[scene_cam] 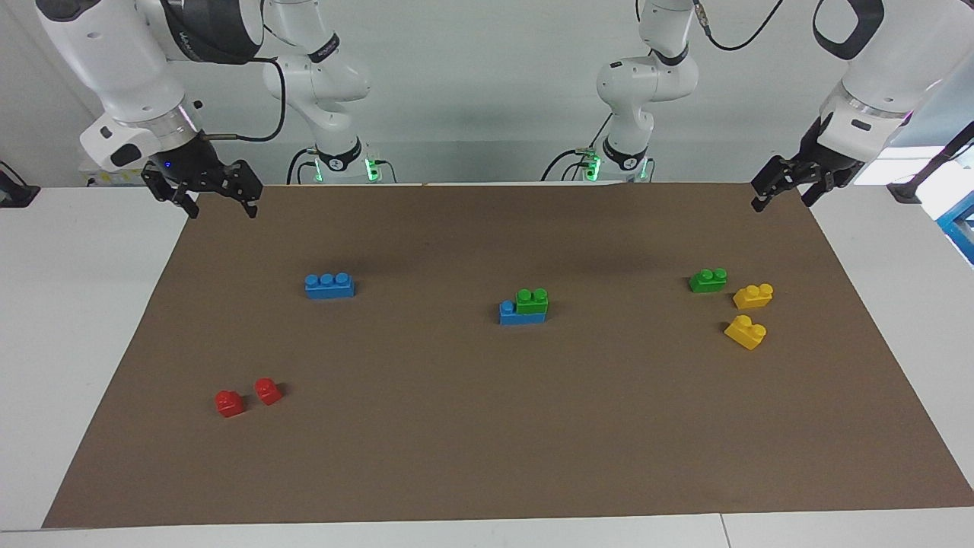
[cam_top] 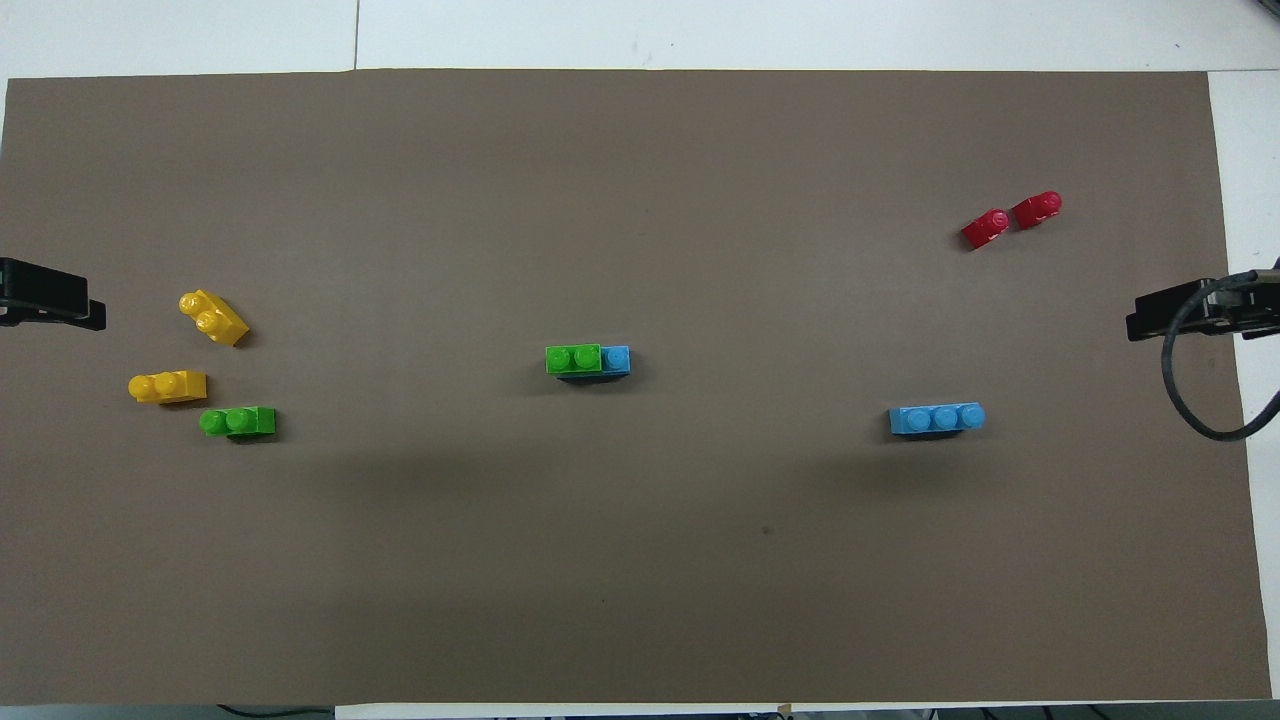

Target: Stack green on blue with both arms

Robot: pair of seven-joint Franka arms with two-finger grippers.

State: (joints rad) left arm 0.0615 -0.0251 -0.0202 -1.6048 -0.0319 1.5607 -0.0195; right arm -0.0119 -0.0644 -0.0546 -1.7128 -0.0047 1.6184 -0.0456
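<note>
One green brick (scene_cam: 532,301) (cam_top: 573,358) sits on a blue brick (scene_cam: 521,313) (cam_top: 616,359) at the middle of the mat, leaving one blue stud bare. A second green brick (scene_cam: 708,280) (cam_top: 238,421) lies loose toward the left arm's end. A second blue brick (scene_cam: 329,285) (cam_top: 937,418) lies alone toward the right arm's end. My right gripper (scene_cam: 223,208) (cam_top: 1180,315) hangs open and empty over the mat's edge at its own end. My left gripper (scene_cam: 780,202) (cam_top: 50,305) hangs open and empty over the mat's edge at its end. Both arms wait.
Two yellow bricks (scene_cam: 752,295) (scene_cam: 746,332) lie beside the loose green one. A pair of small red bricks (scene_cam: 247,397) (cam_top: 1010,220) lies farther from the robots at the right arm's end. The brown mat (scene_cam: 487,426) covers the table. A black cable (cam_top: 1195,400) loops by the right gripper.
</note>
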